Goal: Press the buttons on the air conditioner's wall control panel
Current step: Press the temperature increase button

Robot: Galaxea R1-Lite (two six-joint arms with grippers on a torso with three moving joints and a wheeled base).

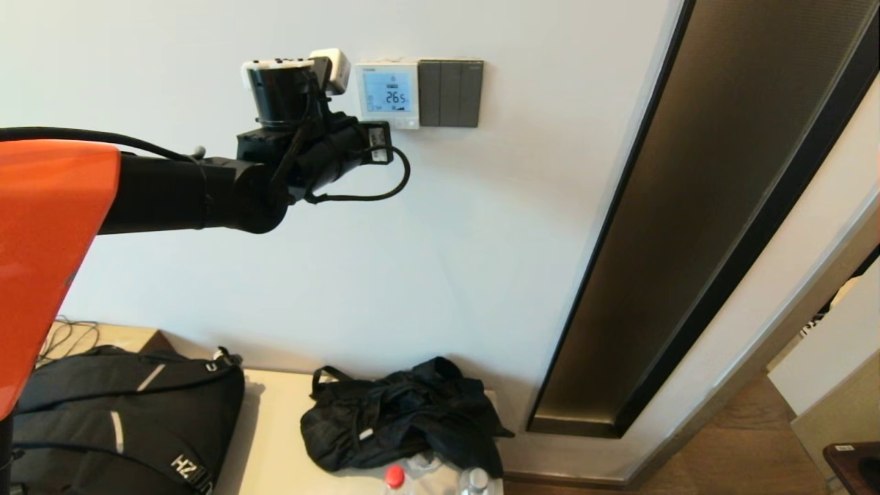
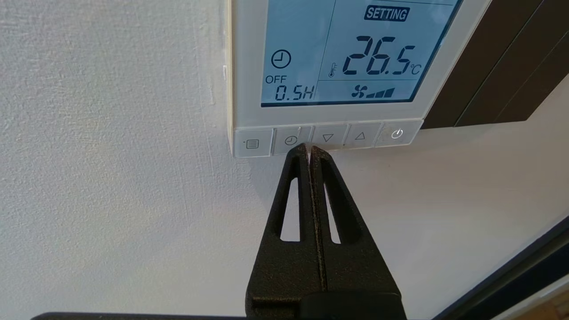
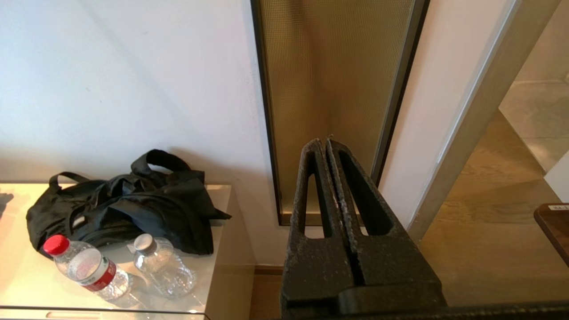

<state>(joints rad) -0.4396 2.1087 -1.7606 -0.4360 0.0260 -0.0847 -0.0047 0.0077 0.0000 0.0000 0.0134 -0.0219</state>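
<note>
The left gripper (image 2: 309, 150), its ridged black fingers pressed together, has its tips at the lower edge of the clock key in the buttons (image 2: 326, 138), a pale flat row under the glossy blue screen of the panel (image 2: 240, 66). Only the left wrist view shows this contact; from the head, the arm hides it. The right gripper (image 3: 325, 143), also closed, is held in free space facing a dark-framed glass pane.

Hotel or residential room: white wall with thermostat (image 1: 387, 93) and grey rocker switch plate (image 1: 450, 93); beige surface (image 1: 275, 440) carrying black bags (image 1: 402, 412), water bottles (image 3: 86, 269); wood floor (image 3: 489, 231).
</note>
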